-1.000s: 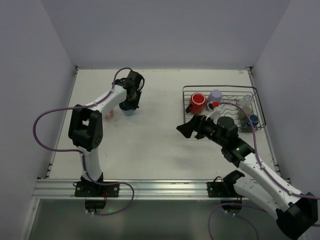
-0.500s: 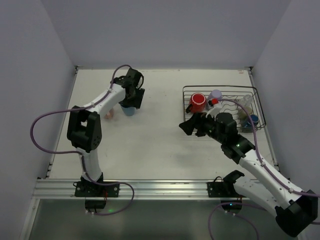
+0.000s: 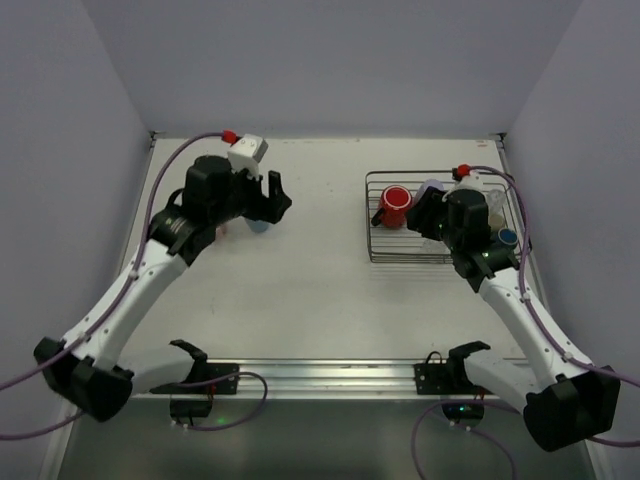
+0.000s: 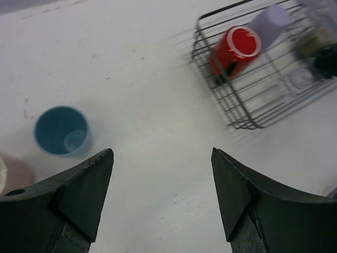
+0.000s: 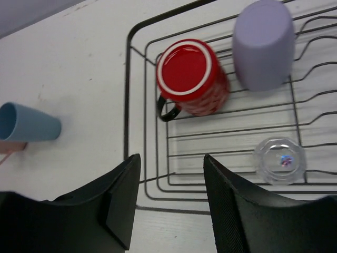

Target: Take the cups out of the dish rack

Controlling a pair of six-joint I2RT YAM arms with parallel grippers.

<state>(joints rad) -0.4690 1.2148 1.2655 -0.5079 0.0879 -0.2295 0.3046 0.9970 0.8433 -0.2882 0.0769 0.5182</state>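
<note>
Plainly, both pincers stood apart and held nothing. The left gripper (image 4: 160, 158) hung over the white table (image 4: 152, 79), with an upright light blue tumbler (image 4: 61, 130) at the left of its wrist view and a pink cup (image 4: 13, 171) in the lower left corner. The right gripper (image 5: 171, 163) hovered over the dark wire dish rack (image 5: 126, 95), which held a red mug (image 5: 190, 76), a lavender cup (image 5: 262, 42) at the upper right and a clear faceted glass (image 5: 279, 161) at the lower right.

L arm (image 3: 130, 300) & R arm (image 3: 520, 318): white links, blk joints. Purple cables (image 3: 205, 138) on each. Red caps (image 3: 229, 135) at wrists. Fingers (image 4: 79, 195) matte blk, wedge-shaped.
</note>
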